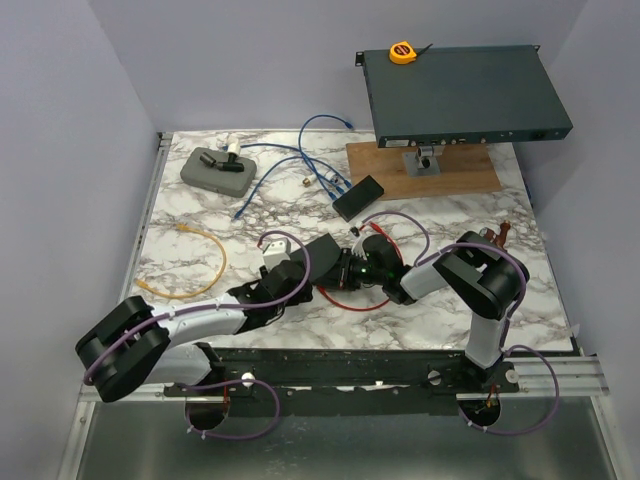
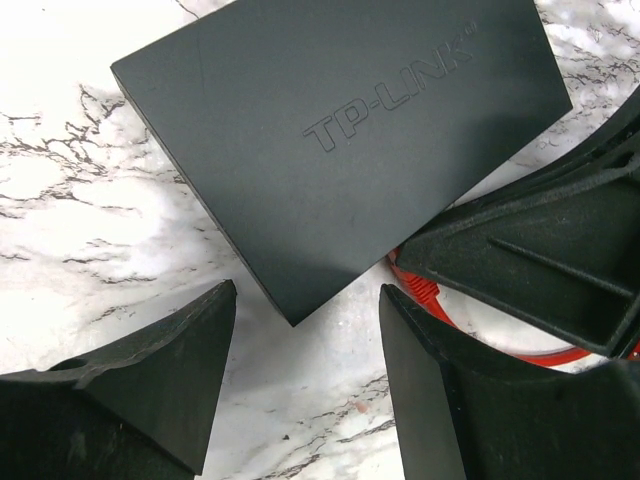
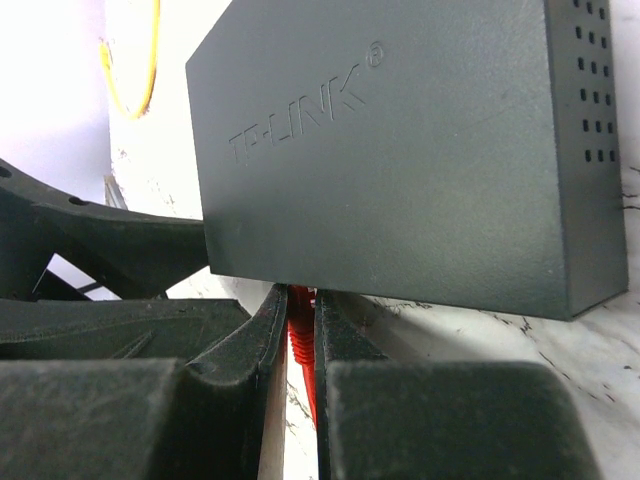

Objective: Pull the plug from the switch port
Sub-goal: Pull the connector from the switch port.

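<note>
Grip step: right gripper (image 3: 297, 305) clamped on red plastic plug (image 3: 300, 338) at black TP-Link switch box (image 3: 400, 150); left gripper (image 2: 305, 298) half-open, empty, at its corner. Next: brace box, pull straight out.

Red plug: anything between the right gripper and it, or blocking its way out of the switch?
Nothing visible. The right gripper is shut on the red plug at the edge of the switch. The way back out looks free; the open left gripper stands at a corner of the switch, beside that path.
</note>
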Motion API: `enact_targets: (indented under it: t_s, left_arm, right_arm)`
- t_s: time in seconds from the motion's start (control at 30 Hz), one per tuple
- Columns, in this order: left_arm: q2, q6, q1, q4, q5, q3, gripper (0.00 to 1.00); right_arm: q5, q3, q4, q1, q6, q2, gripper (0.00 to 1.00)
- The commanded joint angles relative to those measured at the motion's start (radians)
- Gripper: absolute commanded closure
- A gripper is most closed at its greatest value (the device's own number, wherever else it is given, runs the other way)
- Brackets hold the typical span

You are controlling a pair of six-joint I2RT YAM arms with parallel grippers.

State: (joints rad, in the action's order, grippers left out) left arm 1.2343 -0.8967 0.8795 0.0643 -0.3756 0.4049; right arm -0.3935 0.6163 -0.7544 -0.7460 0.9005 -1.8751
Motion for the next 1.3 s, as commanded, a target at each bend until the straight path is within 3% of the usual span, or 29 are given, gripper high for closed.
enact_targets:
  t_s: [0.0,1.27]
  left_arm:
    - [0.045,0.014,0.003,-0.087,-0.046,0.008,0.40]
    - [0.150,0.010,-0.024,-0.069,-0.026,0.033,0.40]
  right_arm:
    - [-0.036,-0.015,0.140,-0.002,-0.049,-0.016,0.99]
    - [-0.096,-0.047,0.220,-0.005,-0.105,0.052,0.99]
